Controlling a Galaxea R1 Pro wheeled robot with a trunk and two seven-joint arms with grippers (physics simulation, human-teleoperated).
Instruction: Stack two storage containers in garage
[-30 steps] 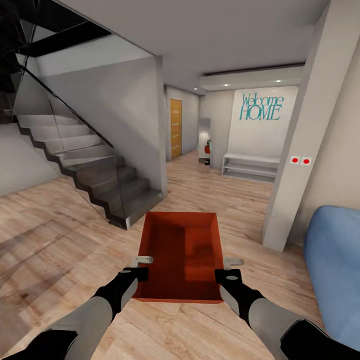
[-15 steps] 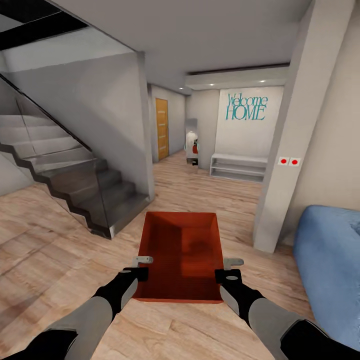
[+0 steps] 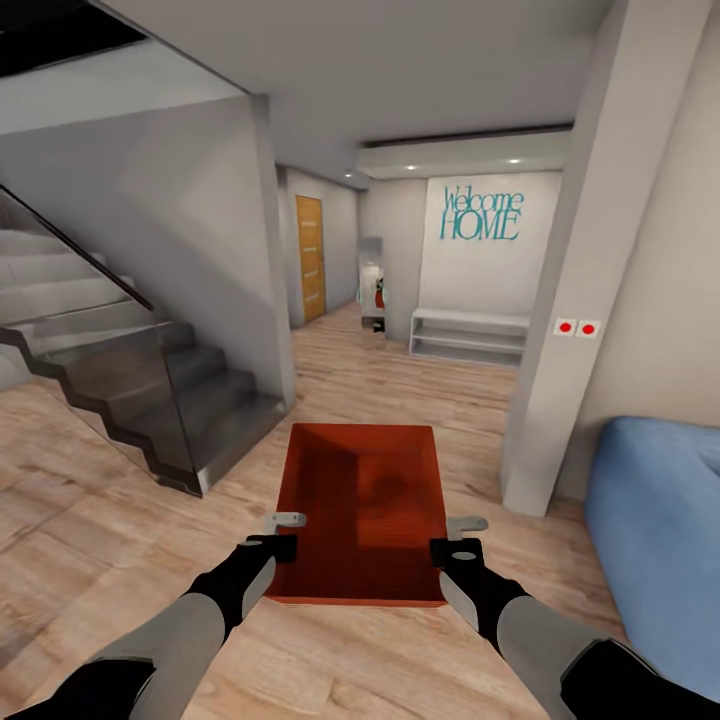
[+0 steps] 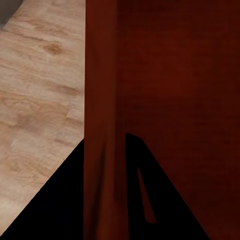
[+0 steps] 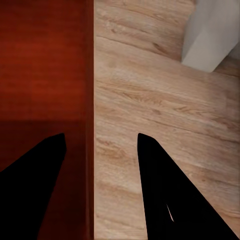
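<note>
Orange-red and open-topped, one storage container sits low in the middle of the head view, carried above the light wood plank floor between both arms. The left claw grips its left wall and the right claw its right wall, each near the container's near end.

In the left wrist view the thin wall runs straight between the two dark fingers, which are pinched onto it; the left fingertip itself is hidden by the wall. The right wrist view has the container's wall standing between two fingers that sit apart, with a strip of floor visible on the outer side, so contact there is hard to judge; it appears clamped on the wall.

The head view alone gives the surroundings: a dark staircase with a glass panel at left, a blue sofa cut off at the right edge, a grey pillar with two red dots, teal "Welcome HOME" lettering and a wooden door far back. The pillar's base shows in the right wrist view.
</note>
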